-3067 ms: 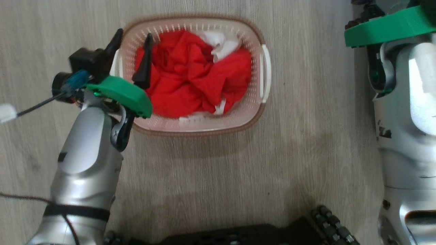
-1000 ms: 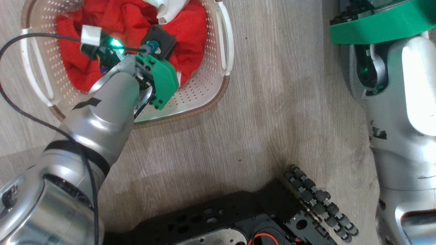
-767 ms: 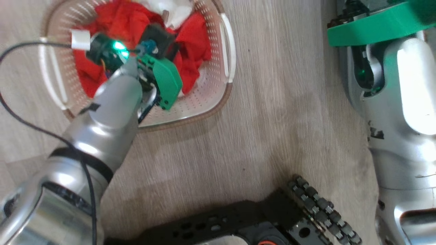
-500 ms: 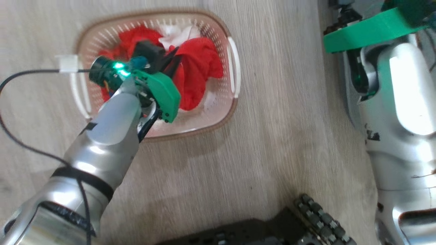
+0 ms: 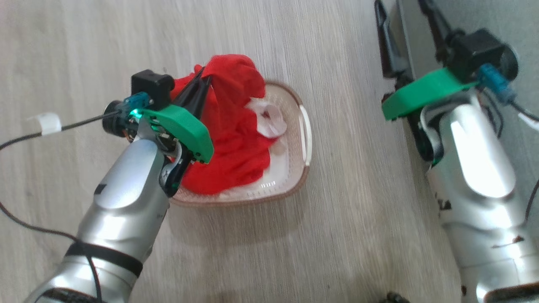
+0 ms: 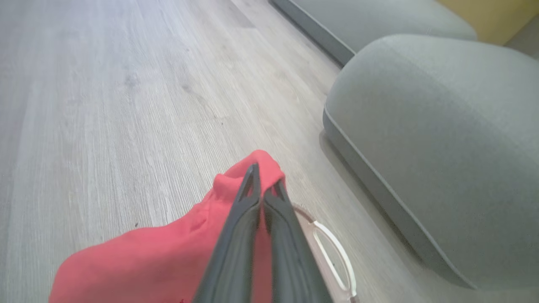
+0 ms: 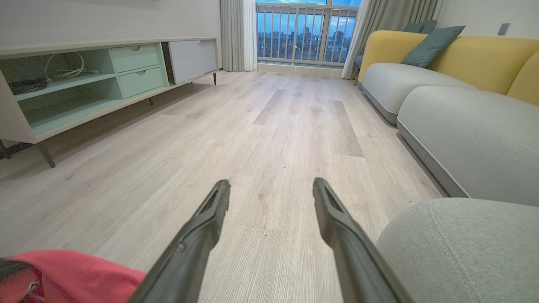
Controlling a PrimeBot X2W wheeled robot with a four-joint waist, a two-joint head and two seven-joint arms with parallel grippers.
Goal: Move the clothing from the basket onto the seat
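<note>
My left gripper (image 5: 204, 78) is shut on a fold of the red clothing (image 5: 233, 126), which hangs from its tips down into the cream basket (image 5: 294, 185) on the floor. A small white garment (image 5: 269, 122) lies in the basket beside the red one. In the left wrist view the shut left gripper (image 6: 265, 176) pinches the red clothing (image 6: 168, 261) above the basket's handle (image 6: 332, 248), and the grey-green seat (image 6: 442, 126) lies to the right. My right gripper (image 7: 271, 189) is open and holds nothing, next to the seat (image 7: 463, 244). It also shows in the head view, the right gripper (image 5: 406, 17) at the seat's (image 5: 484, 12) edge.
Pale wooden floor (image 5: 337, 235) surrounds the basket. A cable with a white tag (image 5: 46, 122) trails from my left wrist. Far off in the right wrist view stand a low cabinet (image 7: 84, 84), a yellow sofa back (image 7: 484, 54) and a balcony window (image 7: 307, 33).
My left gripper has risen, pulling the red clothing up out of the basket. The head camera has shifted, and my right gripper and the seat's edge have come into view.
</note>
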